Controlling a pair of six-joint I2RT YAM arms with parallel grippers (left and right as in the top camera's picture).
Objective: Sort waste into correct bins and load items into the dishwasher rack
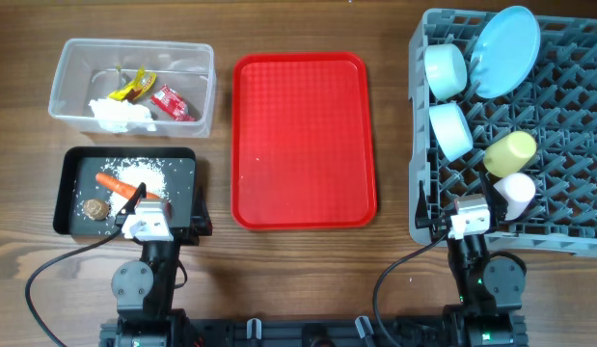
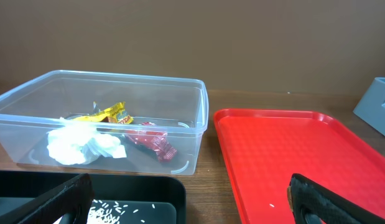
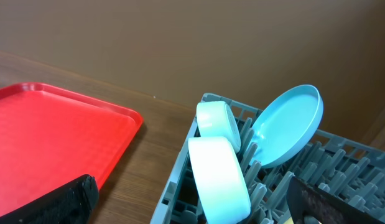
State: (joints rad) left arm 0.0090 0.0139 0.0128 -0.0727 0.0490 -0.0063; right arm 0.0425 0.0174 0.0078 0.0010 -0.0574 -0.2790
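Black arms [image 1: 142,284] with white wrist blocks [image 1: 149,225] (black cables [image 1: 47,265] trailing)

Even, bright, soft light; faint shadows; sharp overhead, blurred wrist-view foregrounds.

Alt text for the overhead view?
Grey dishwasher rack at right holds a blue plate, two bowls and two cups. Red tray in the middle; at left, a clear tub of wrappers and a black tray of food scraps.

Dark wooden table [image 1: 394,260], plain brown wall [image 2: 242,43] behind, soft even light
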